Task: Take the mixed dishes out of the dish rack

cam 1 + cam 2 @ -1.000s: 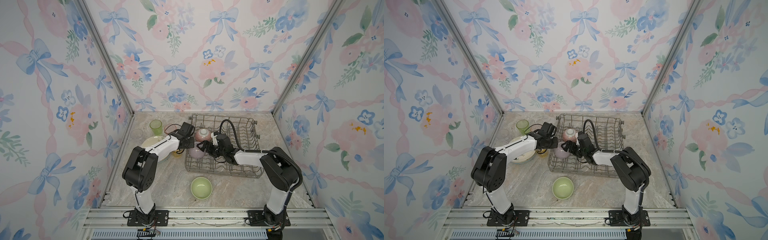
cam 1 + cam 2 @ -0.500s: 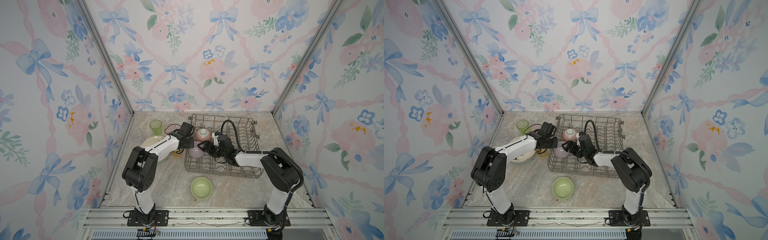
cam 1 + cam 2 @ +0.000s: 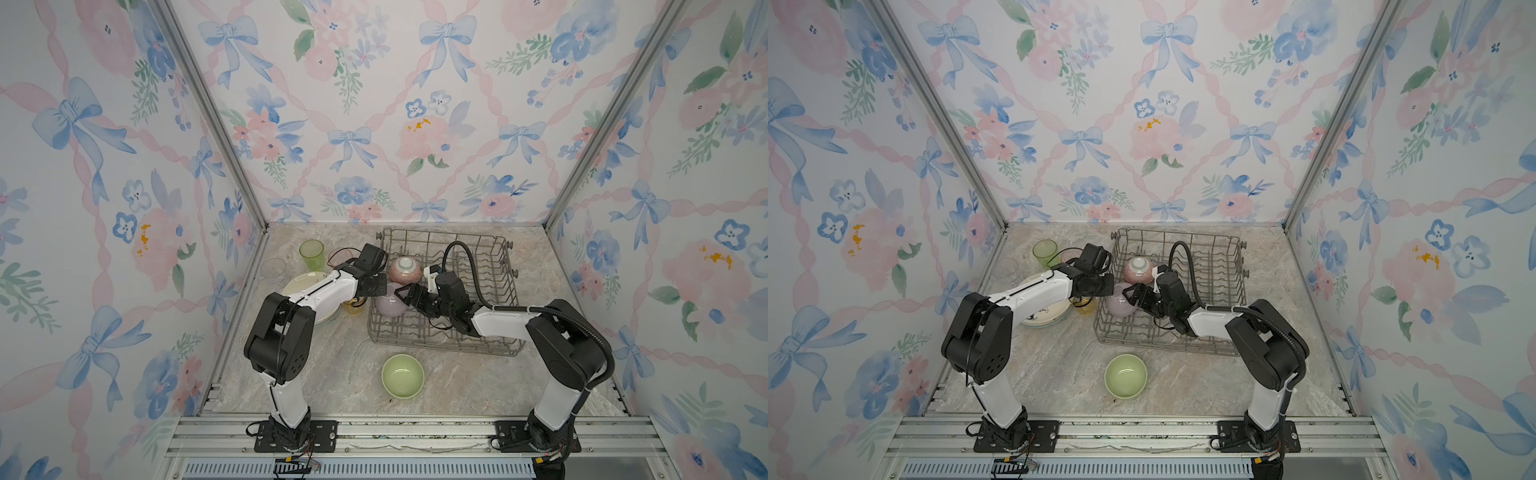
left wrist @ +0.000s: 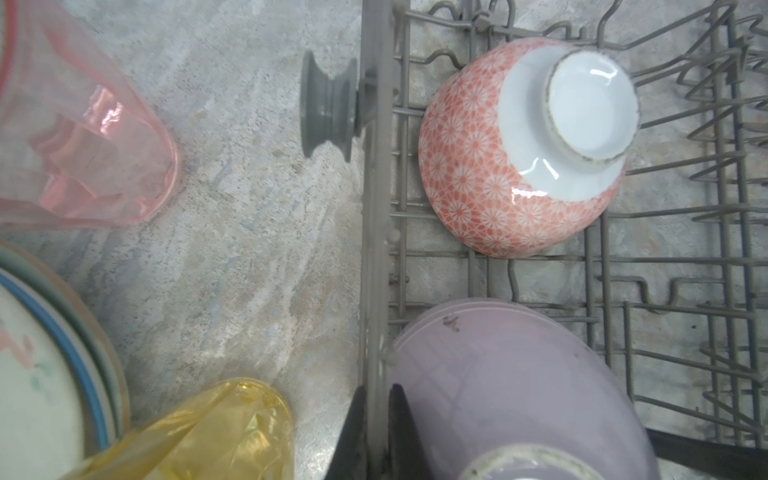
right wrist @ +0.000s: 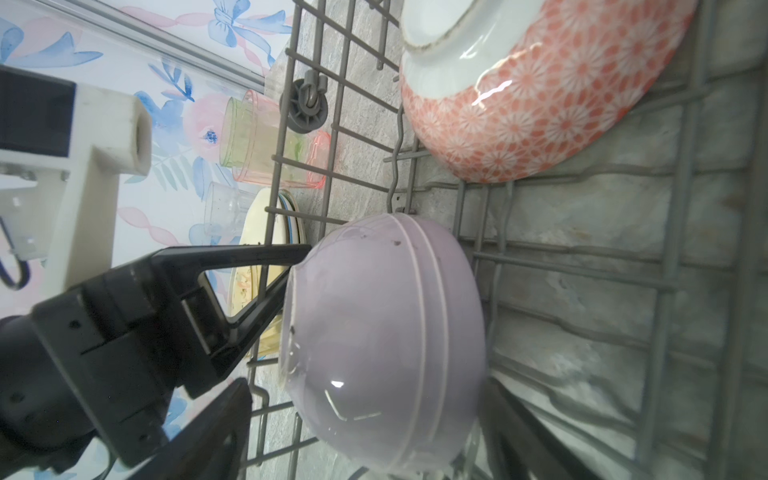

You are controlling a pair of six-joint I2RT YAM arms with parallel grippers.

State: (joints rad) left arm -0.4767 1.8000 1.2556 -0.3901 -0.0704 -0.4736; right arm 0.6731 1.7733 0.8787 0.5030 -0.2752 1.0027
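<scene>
Currently, the step in hand is extraction of the lilac bowl [image 5: 386, 332], which lies tilted, foot up, inside the dish rack [image 3: 442, 345] against the wall nearest my left arm. My left pincer [image 4: 376, 401] is pressed together on the rim wire, bracing the rack. My right pincer [image 3: 409, 298] is spread, one jaw each side of the bowl; contact cannot be confirmed. Next move, as I judge it: close, then lift clear of the tines and the pink bowl [image 3: 405, 269].

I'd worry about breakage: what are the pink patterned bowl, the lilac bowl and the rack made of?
The pink patterned bowl looks like glazed ceramic: glossy highlights, rough bare foot ring. The lilac bowl likely too: smooth sheen. The dish rack seems coated metal wire, matte grey.
</scene>
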